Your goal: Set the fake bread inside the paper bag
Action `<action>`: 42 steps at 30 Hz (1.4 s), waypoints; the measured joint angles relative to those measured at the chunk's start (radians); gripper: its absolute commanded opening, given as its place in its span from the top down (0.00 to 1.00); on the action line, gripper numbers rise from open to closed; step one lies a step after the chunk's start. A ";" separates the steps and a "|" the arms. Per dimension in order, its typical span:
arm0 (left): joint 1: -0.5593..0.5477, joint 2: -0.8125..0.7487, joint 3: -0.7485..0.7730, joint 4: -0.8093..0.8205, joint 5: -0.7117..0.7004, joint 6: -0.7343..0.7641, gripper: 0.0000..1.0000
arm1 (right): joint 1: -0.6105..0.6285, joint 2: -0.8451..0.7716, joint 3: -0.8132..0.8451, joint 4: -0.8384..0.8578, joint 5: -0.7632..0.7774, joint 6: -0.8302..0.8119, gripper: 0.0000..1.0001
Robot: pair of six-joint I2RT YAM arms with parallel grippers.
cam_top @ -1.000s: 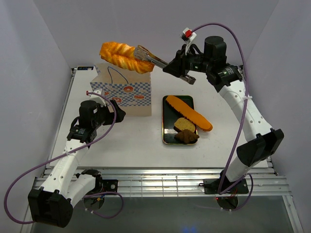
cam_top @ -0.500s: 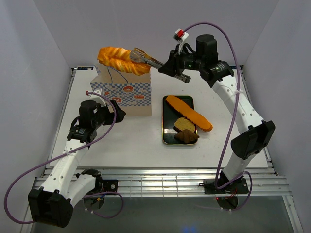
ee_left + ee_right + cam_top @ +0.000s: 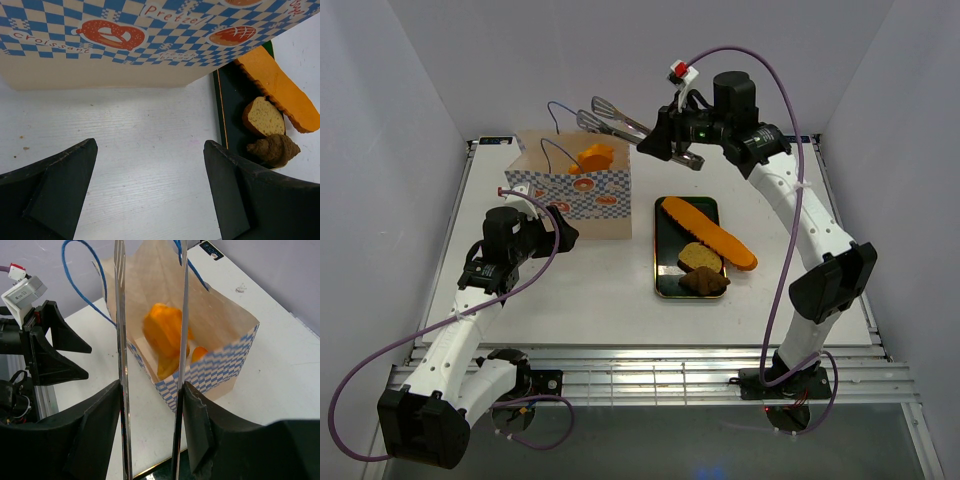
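The metal tongs (image 3: 618,121), gripped at the handles by the right gripper (image 3: 151,387) at upper centre of the overhead view, now stand released, with nothing between the blades. One second ago they clenched the orange bread (image 3: 593,158). That piece now sits blurred in the mouth of the paper bag (image 3: 570,203), upper left, probably falling. A baguette (image 3: 710,232), a roll (image 3: 700,256) and a brown croissant (image 3: 705,282) remain on the tray (image 3: 658,250), centre right. The left gripper (image 3: 150,165) is spread and empty.

The white table (image 3: 600,295) bears the paper bag (image 3: 590,212) and a dark green tray (image 3: 667,250).
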 measured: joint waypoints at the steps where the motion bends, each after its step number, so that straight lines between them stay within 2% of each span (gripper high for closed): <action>1: 0.000 0.000 0.000 0.000 0.000 0.000 0.02 | 0.001 0.000 0.001 0.000 0.003 0.000 0.44; 15: 0.000 -0.008 0.000 0.000 0.000 0.000 0.02 | 0.007 0.000 0.032 0.025 0.030 0.038 0.44; 21: 0.000 -0.017 0.000 0.000 -0.001 0.000 0.02 | 0.007 -0.026 -0.002 0.032 0.094 0.056 0.44; 34: 0.000 -0.074 0.003 -0.002 -0.040 0.001 0.02 | 0.007 -0.412 -0.377 0.154 0.324 0.110 0.41; 42: 0.000 -0.074 0.003 -0.002 -0.047 0.001 0.02 | 0.008 -0.612 -0.544 0.175 0.491 0.118 0.40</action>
